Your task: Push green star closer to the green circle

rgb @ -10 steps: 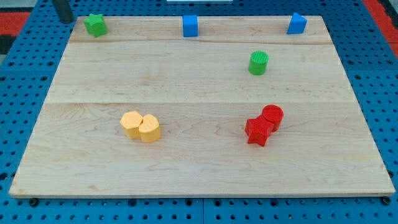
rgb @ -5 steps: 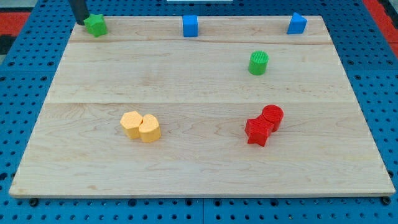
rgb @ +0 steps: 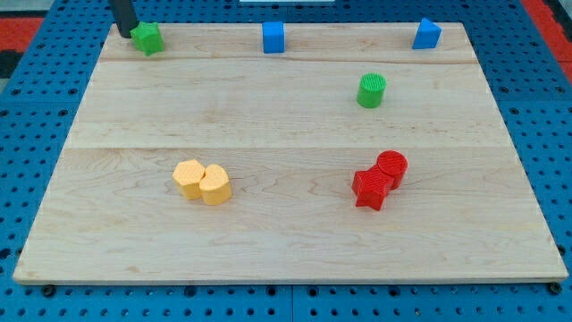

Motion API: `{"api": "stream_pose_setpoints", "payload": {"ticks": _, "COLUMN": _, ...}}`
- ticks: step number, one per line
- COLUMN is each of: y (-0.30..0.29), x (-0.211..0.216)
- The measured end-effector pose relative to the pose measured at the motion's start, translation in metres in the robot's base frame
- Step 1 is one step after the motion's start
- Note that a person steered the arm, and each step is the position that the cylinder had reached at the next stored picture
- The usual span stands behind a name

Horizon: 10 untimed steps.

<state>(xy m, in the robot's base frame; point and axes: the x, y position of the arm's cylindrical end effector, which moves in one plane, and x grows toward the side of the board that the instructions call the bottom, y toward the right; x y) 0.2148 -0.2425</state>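
Item: my tip (rgb: 126, 33), plain rod, no jaws, touching green star (rgb: 147, 38) on its left; green circle (rgb: 372, 90) far right, slightly nearer.

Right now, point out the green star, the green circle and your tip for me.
green star (rgb: 147, 38), camera view, middle of its top face.
green circle (rgb: 372, 90), camera view, middle of the cylinder.
my tip (rgb: 127, 32), camera view, the rod's very end, against the star's left side.

Rod (rgb: 121, 13) cut off by the view's top edge; only its lower end visible, at 10 o'clock of green star (rgb: 147, 38).
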Motion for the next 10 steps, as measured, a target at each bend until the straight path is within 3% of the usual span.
{"api": "stream_pose_setpoints", "payload": {"ticks": 6, "y": 0.156, "x": 0.071}}
{"api": "stream_pose_setpoints", "payload": {"ticks": 10, "y": 0.213, "x": 0.047}}
